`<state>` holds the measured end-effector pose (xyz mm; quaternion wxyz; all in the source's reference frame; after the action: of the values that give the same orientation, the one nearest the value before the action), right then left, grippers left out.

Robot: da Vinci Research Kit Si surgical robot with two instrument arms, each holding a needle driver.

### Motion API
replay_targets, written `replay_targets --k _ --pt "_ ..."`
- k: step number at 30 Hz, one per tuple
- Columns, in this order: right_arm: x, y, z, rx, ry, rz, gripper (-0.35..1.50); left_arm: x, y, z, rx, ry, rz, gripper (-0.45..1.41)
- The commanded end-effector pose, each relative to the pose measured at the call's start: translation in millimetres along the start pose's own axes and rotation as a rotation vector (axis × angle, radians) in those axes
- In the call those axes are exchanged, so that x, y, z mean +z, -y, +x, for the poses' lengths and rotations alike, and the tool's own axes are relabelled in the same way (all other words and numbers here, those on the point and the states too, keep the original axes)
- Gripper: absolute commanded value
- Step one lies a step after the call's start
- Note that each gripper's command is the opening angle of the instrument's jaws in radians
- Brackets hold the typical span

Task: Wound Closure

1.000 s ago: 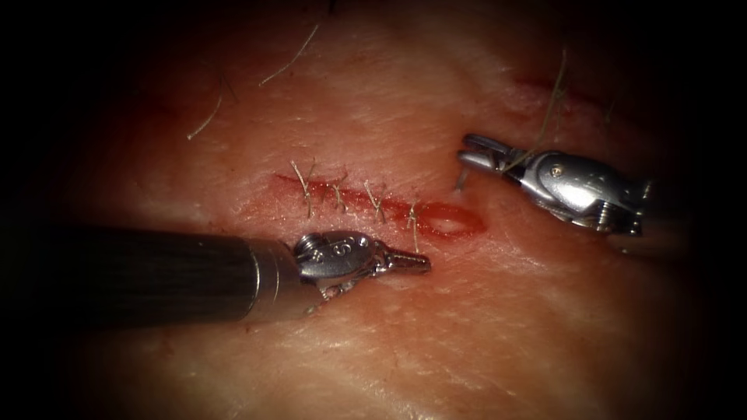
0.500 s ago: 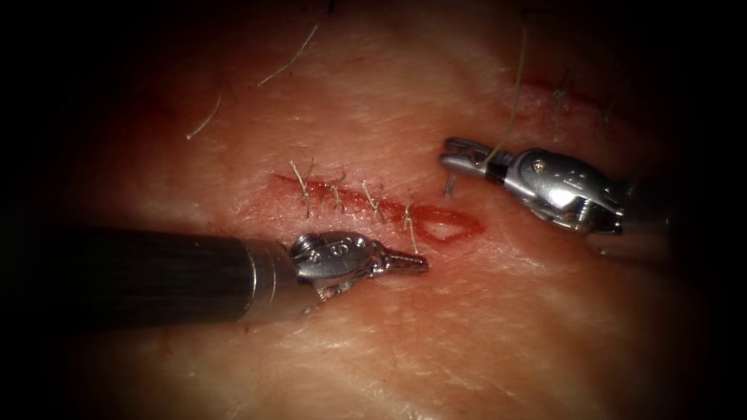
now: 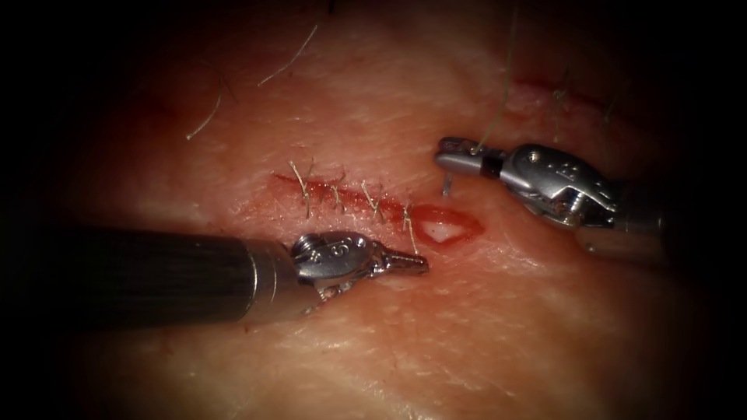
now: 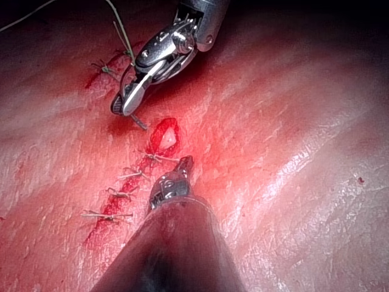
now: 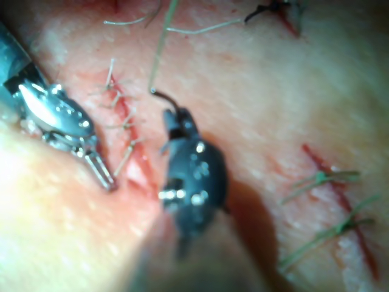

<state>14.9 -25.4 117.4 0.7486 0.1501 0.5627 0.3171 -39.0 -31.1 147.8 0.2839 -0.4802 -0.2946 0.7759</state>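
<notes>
The right tool (image 3: 459,159) has its jaws clamped together on the needle (image 3: 447,183), gripping it near the end where the thread (image 3: 498,93) joins. The needle's short dark length hangs down from the jaws toward the tissue (image 3: 482,327), its point just above the surface beside the upper right end of the cut (image 3: 366,202); whether it touches the tissue cannot be told. In the right wrist view the needle (image 5: 167,100) curves out past the closed jaws of the same tool (image 5: 179,125), with the thread (image 5: 161,45) running away from its tail end. From the jaws the thread rises straight up and out of the endoscope view.

The left tool (image 3: 408,263) lies low on the tissue just below the cut, its jaws shut together and holding nothing, tip pointing right toward the open end of the wound (image 3: 445,225). That end gapes as a small red-rimmed oval with pale tissue inside. To its left, four stitches (image 3: 342,194) cross the closed part of the cut. Red fluid (image 3: 264,204) stains the margins.
</notes>
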Motion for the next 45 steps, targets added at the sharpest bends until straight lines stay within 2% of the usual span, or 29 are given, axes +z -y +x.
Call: replay_targets --k 1,6,12,21,30,45 --pt "0.9 -0.1 -0.4 0.0 0.001 0.002 -0.35 0.8 0.0 -0.5 -0.001 0.001 -0.001 -0.06" --pt "1.1 -0.4 -0.3 -0.006 0.006 -0.014 -0.35 0.8 0.0 -0.5 -0.001 0.001 -0.001 -0.06" --pt "0.9 -1.1 0.1 -0.258 -0.015 -0.042 -0.35 0.9 0.0 -0.6 -0.006 0.004 0.001 -0.06" --pt "0.8 -1.3 0.8 -0.298 -0.013 -0.052 -0.35 0.8 0.0 -0.7 -0.006 0.004 0.0 -0.06" --pt "0.5 -1.6 1.4 -0.303 -0.032 -0.076 -0.35 0.8 -0.1 -0.7 -0.006 0.007 0.001 -0.06" --pt "0.6 -1.5 1.5 -0.137 -0.029 -0.076 -0.35 0.8 -0.1 -0.7 -0.006 0.007 0.001 -0.06"
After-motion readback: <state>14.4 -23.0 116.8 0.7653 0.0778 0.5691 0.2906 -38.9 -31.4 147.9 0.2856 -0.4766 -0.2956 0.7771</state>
